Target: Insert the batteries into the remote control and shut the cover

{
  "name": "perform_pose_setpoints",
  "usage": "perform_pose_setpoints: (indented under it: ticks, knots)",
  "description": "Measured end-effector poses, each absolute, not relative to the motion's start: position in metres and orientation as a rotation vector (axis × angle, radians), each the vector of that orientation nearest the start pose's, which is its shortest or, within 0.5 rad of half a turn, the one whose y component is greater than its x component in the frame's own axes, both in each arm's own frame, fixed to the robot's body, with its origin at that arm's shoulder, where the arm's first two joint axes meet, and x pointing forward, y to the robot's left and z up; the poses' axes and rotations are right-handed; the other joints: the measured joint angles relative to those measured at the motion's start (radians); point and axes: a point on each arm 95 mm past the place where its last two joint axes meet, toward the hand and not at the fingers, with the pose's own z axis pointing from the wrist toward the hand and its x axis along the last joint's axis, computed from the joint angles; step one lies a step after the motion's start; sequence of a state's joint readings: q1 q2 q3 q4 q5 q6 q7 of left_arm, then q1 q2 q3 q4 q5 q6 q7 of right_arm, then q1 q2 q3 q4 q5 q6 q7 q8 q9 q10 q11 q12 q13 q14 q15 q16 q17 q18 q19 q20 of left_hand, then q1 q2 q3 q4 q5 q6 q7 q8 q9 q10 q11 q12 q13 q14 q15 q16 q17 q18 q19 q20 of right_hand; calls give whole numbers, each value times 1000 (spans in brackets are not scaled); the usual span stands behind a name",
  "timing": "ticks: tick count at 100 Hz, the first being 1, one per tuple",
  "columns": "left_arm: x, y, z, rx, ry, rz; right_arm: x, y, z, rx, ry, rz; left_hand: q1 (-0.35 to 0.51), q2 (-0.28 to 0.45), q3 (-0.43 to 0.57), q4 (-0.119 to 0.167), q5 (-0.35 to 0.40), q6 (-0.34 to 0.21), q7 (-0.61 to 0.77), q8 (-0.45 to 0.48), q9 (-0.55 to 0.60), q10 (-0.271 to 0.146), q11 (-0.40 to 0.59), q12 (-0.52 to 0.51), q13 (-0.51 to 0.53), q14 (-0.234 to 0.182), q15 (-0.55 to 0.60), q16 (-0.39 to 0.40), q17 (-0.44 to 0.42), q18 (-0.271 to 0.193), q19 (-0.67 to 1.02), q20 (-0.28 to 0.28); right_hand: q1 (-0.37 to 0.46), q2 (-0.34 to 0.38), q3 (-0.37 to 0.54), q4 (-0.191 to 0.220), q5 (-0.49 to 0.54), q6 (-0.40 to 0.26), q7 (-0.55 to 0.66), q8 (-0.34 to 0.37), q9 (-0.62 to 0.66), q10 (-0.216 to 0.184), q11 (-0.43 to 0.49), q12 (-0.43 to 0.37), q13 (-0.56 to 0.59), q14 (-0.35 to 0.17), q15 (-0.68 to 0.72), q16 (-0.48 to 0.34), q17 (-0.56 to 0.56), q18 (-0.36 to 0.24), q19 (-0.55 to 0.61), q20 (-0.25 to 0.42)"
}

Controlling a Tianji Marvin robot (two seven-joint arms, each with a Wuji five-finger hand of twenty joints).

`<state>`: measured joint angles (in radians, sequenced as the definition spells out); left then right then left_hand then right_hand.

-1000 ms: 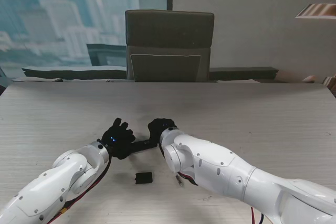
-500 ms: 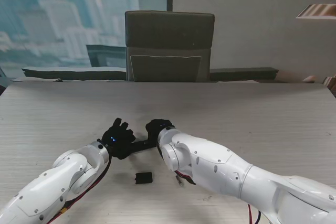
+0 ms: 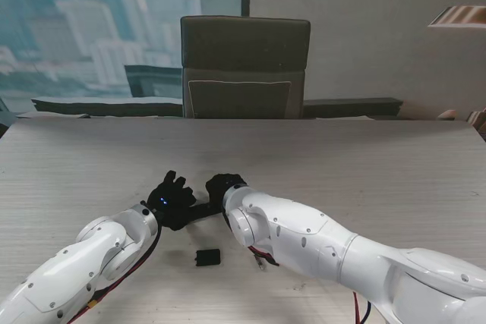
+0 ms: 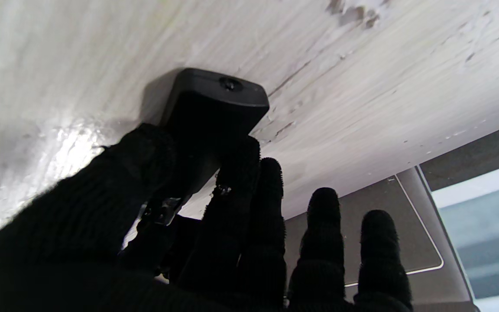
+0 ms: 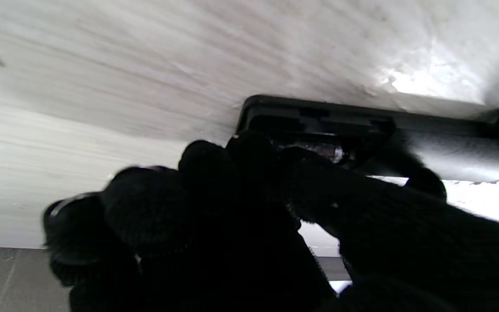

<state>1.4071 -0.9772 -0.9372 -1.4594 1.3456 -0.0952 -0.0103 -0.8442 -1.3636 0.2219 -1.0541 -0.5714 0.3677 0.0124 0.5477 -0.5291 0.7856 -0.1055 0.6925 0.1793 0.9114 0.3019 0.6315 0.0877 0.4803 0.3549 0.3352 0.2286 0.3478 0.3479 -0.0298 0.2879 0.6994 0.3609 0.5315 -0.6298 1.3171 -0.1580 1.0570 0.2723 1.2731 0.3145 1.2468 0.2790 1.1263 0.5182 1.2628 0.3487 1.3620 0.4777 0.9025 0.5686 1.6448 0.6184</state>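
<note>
Lying nearest me: battery cover [image 3: 208,257], loose on the table [image 3: 380,180], with a small battery [image 3: 260,262] just to its right
Left hand [image 3: 171,198]: thumb and forefinger clamped on one end of the remote control [image 3: 203,211]
Right hand [image 3: 222,187]: fingers curled at the remote's open battery bay [image 5: 319,130]; grip unclear
Farthest: chair [image 3: 244,66] behind the table
</note>
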Motion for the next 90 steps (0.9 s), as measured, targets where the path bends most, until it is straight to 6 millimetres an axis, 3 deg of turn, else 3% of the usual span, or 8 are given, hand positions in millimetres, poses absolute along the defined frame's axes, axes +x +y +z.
perform_pose_setpoints:
  ticks: [7, 9, 12, 16, 25, 37, 68, 90]
  knots:
    - [401, -18, -373, -691, 1975, -1156, 457, 218, -375, 1172, 1932, 1269, 0, 0, 0, 0, 0, 2, 8, 0, 0, 0, 0, 0, 0, 0, 0, 0, 0, 0, 0, 0, -22, -9, 3, 18, 4, -25, 0, 0, 2, -11, 1, 1, 0, -6, 6, 0, 1, 0, 9, -10]
    - [401, -18, -373, -691, 1974, -1156, 457, 218, -375, 1173, 1929, 1272, 0, 0, 0, 0, 0, 2, 9, 0, 0, 0, 0, 0, 0, 0, 0, 0, 0, 0, 0, 0, -43, -17, -28, 5, 14, -68, -5, -3, 2, -16, 3, 4, 0, -10, 9, 0, 1, 0, 14, -14]
    - [401, -18, -373, -691, 1974, -1156, 456, 218, -376, 1176, 1923, 1277, 0, 0, -2, 0, 0, 2, 12, 0, 0, 0, 0, 0, 0, 0, 0, 0, 0, 0, 0, 0, -76, -25, -96, -15, 17, -73, -1, 3, 2, -19, 3, 8, 0, -12, 9, -1, 1, -1, 15, -18]
    - [401, -18, -373, -691, 1974, -1156, 455, 217, -377, 1180, 1914, 1287, 0, 0, -4, 0, 0, 2, 13, 0, 0, 0, 0, 0, 0, 0, 0, 0, 0, 0, 0, 0, -113, -23, -104, -9, 24, -80, -4, 8, 2, -19, 3, 8, 0, -12, 6, -11, -1, -1, 15, -27]
    - [401, -18, -373, -690, 1972, -1154, 449, 214, -375, 1187, 1887, 1325, 0, 1, -6, 0, 0, 2, 15, 1, 0, 0, 0, 0, 0, 0, 0, 0, 0, 0, 0, 0, -197, 5, -175, 25, 8, -118, -146, 125, -12, -20, 3, 8, -20, -12, -10, -11, -36, -4, 15, -36]
    - [401, -18, -373, -692, 1971, -1153, 441, 209, -365, 1169, 1850, 1393, 0, 8, -11, 0, 0, 3, 15, 1, 0, 0, 0, 0, 0, 0, 0, 0, 0, 0, 0, 0, -258, 23, -218, 26, 6, -130, -198, 161, -35, -19, 2, 8, -43, -12, -20, -11, -66, -7, 15, -36]
    - [401, -18, -373, -692, 1969, -1153, 441, 193, -338, 1121, 1753, 1491, 0, 11, -14, 0, 0, 3, 16, 1, 0, 0, 0, 0, 0, 0, 0, 0, 0, 0, 0, 0, -271, 47, -235, 26, -7, -130, -222, 162, -52, -16, -6, 8, -63, -12, -26, -11, -92, -9, 15, -36]
    - [401, -18, -373, -692, 1969, -1153, 425, 175, -322, 1078, 1750, 1500, 0, 12, -14, -1, 0, 3, 17, 1, 0, 0, 0, 0, 0, 0, 0, 0, 0, 0, 0, 0, -256, 49, -235, 26, -38, -124, -282, 163, -89, 5, -54, -9, -116, 6, -89, -11, -157, -10, -23, -36]
